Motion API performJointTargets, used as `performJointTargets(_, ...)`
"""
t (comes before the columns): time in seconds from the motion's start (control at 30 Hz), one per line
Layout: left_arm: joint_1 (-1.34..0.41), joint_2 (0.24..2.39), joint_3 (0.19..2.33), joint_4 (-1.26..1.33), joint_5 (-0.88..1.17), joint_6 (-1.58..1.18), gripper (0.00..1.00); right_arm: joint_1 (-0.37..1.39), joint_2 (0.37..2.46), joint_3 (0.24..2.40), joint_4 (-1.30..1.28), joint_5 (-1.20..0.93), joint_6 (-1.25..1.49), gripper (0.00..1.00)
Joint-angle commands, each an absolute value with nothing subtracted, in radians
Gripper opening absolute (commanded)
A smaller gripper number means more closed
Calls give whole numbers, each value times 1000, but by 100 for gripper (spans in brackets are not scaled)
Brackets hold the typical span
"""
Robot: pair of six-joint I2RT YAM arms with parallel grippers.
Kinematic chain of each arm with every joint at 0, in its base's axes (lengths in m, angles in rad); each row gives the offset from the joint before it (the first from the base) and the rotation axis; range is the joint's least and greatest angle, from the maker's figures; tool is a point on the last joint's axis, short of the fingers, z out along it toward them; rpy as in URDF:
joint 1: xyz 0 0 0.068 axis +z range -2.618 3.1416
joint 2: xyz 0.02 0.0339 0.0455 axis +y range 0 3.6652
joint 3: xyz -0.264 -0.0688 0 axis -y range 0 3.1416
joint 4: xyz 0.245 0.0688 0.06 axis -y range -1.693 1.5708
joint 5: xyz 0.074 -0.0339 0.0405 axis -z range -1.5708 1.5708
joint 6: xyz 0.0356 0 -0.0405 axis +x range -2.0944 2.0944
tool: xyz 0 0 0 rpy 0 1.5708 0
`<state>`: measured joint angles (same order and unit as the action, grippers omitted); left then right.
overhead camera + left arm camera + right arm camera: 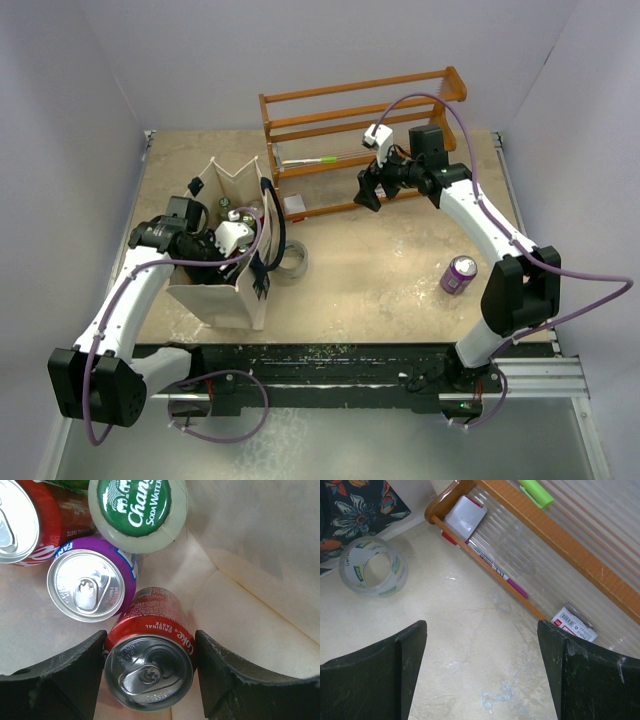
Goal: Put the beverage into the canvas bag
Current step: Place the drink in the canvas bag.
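Left claw: the left claw (150,639) reaches down inside the cream canvas bag (215,296) with dark navy straps. Its two dark fingers (60,675) press on either side of a red aluminium cola can (150,660), gripping it at a middling width.
Beverage: the gripped can is inside the bag, its top facing the wrist camera and its body leaning, near the bag's pale inner wall.
Bag contents: a purple-sided soda can (92,585) stands just beside the gripped one. Beyond it are a bottle with a green soda-water cap (136,507) and a second red can (22,527).
Right claw: the right claw (480,630) hangs spread wide and holds nothing, above the beige bench (380,260) in front of the orange-brown wooden rack (360,110).
Bench: a purple drink can (459,274) stands upright near the right arm, well apart from the bag. A clear roll of tape (293,262) lies just beside the bag.
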<state>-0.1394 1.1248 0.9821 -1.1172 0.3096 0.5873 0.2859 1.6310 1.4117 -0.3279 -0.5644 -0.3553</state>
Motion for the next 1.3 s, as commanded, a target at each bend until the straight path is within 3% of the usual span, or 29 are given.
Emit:
performJointTargets(0.0,-139,1139,969,-1021,290,624,1,284,1586,1402,-308,-551,-377,93)
performJointTargets(0.63,-143,1135,866,-923,244,605,19,284,1558,1362,-302,-540,-395,93)
performJointTargets(1.27,-142,1150,824,-900,284,630,58,284,1532,1341,-299,-524,-403,93)
